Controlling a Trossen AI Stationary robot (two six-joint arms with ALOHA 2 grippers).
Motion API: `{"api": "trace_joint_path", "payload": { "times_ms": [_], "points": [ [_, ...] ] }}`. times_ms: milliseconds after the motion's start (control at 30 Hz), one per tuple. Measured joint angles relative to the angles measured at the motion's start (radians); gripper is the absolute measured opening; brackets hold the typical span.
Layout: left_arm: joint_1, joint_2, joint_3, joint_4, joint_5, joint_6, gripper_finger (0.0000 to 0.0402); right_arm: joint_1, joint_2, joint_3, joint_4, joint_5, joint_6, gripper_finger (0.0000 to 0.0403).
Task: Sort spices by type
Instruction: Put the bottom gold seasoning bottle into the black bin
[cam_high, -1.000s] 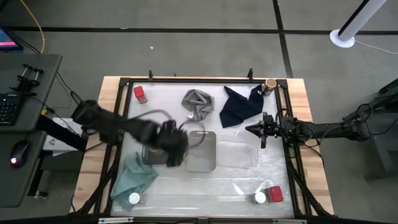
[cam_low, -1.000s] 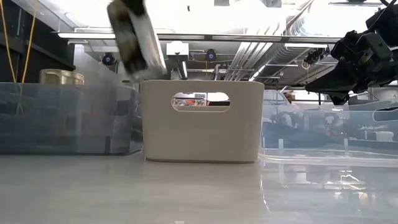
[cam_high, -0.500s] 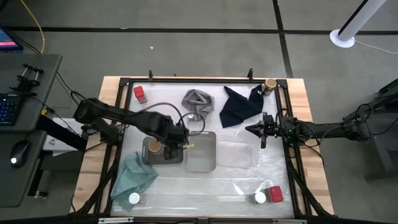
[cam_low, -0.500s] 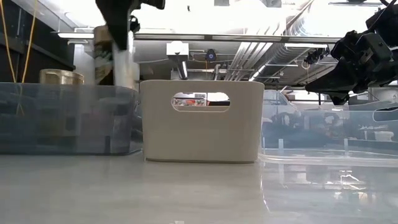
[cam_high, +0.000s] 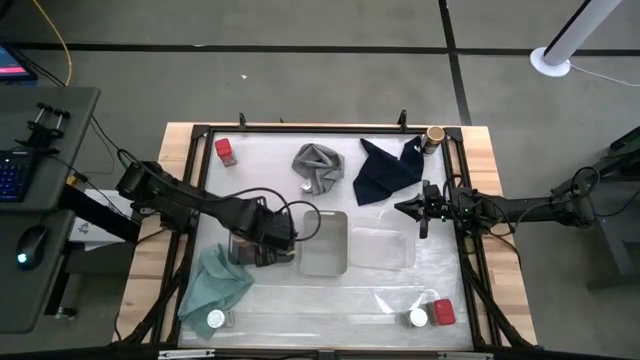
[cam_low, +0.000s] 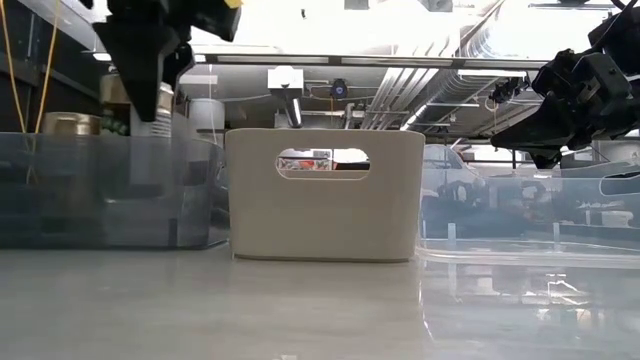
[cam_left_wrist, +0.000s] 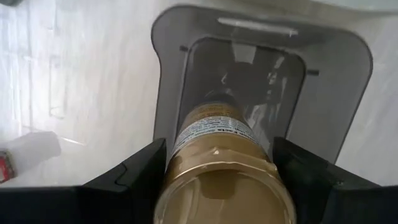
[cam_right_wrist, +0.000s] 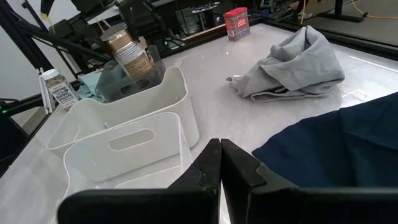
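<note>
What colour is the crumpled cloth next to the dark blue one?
Grey cloth; clearest in the right wrist view.

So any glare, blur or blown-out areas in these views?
High view: clear tray barely separates from the shiny table. Low view: ceiling lights blown out, tabletop mirrors the white bin. Left wrist view: jar close and soft. Right wrist view: sharp.

Grey floor (cam_high: 300, 70) with dark seam lines, desk (cam_high: 45, 200) with keyboard at left, white pole base (cam_high: 551, 62), ceiling ducts (cam_low: 420, 90) brightly lit.
</note>
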Motion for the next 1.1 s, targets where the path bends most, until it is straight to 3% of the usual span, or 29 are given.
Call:
{"api": "trace_joint_path", "payload": {
  "times_ms": [567, 800, 1100],
  "points": [
    [0.039, -0.001, -0.1, 0.03, -0.021, 0.015, 0.0233, 0.0, 0.0, 0.0, 0.0, 0.0, 0.0, 0.0001],
    [0.056, -0.001, -0.122, 0.027, -0.01, 0.0, 0.0308, 0.0, 0.0, 0.0, 0.0, 0.0, 0.0, 0.0001],
    [0.082, -0.001, -0.065, 0.005, -0.001, 0.029, 0.0321, 0.0, 0.0, 0.0, 0.0, 0.0, 0.0, 0.0001]
  ]
}}
